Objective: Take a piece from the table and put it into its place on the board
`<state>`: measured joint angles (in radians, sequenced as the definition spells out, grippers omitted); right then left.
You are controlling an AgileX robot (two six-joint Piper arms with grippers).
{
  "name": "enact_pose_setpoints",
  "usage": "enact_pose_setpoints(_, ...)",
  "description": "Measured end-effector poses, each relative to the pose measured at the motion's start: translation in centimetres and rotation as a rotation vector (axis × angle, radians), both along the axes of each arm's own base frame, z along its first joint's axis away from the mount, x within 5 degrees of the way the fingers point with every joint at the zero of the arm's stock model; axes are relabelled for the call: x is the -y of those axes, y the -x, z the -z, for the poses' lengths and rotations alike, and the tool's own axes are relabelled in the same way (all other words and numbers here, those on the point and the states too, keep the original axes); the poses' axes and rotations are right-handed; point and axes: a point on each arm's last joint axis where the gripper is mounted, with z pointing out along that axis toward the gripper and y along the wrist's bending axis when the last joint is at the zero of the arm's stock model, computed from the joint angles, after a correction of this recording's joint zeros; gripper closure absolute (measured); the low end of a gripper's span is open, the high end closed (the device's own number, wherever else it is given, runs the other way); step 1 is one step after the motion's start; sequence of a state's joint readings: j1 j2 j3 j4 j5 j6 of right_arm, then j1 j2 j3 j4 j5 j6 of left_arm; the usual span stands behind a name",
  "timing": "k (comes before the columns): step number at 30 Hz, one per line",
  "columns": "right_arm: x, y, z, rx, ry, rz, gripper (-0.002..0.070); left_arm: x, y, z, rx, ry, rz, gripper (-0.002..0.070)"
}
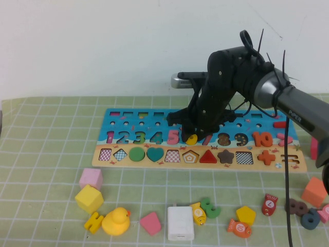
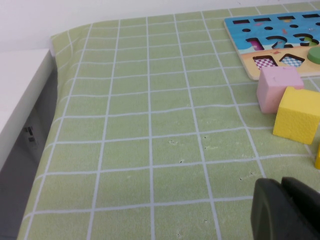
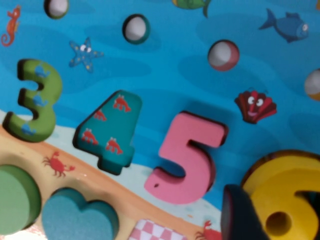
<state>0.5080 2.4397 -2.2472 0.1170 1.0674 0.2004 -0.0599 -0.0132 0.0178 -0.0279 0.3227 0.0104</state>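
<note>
Saw, closest to the lens, one dark finger (image 3: 240, 215) of the right gripper (image 1: 193, 135) pressed against the edge of the yellow 6 (image 3: 285, 195). Judged the jaws closed on the 6 across its width, standing fairly wide, with nothing else between them. Took that edge grip as chosen to leave the underside free to drop flat. Found the 6 low over the board (image 1: 128, 116), slightly tipped, in a gap of the numeral row. Could not see the hollow itself beneath it. Reckoned the tilt a way of feeding one end in first.

Noted the pink 5 (image 3: 187, 157) just to one side of the jaws and the red 7 (image 1: 204, 138) just to the other, so little room for drift. Counted only a few numerals seated in that row, and four chequered hollows unfilled in the row nearer the camera.

Farther out, on the mat (image 1: 51, 128), counted two cubes, one pink (image 2: 279, 87) and one yellow (image 2: 297, 114), touching each other. Counted one duck (image 1: 116, 221) and one white block (image 1: 180, 223).

Placed the left gripper (image 2: 287, 210) well away from the working jaws, higher over bare mat near the cubes, presumably parked clear. Could not tell whether open or closed.
</note>
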Motion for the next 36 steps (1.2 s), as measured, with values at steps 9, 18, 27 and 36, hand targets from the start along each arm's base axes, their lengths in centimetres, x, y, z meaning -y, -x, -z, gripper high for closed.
enact_pose_setpoints(9,0.0,0.0,0.0,0.001,0.003,0.0,0.0397,0.0,0.0,0.0,0.0,0.0,0.0,0.0677)
enact_pose_setpoints(18,0.0,0.0,0.0,-0.001,-0.002,0.0,0.0294,0.0,0.0,0.0,0.0,0.0,0.0,0.0677)
enact_pose_setpoints(27,-0.2,-0.1,-1.9,0.019,-0.016,-0.034,0.0282,0.0,0.0,0.0,0.0,0.0,0.0,0.0677)
enact_pose_setpoints(36,0.4,-0.1,-7.7,0.175,0.043,-0.171,0.055,0.0,0.0,0.0,0.0,0.0,0.0,0.0677)
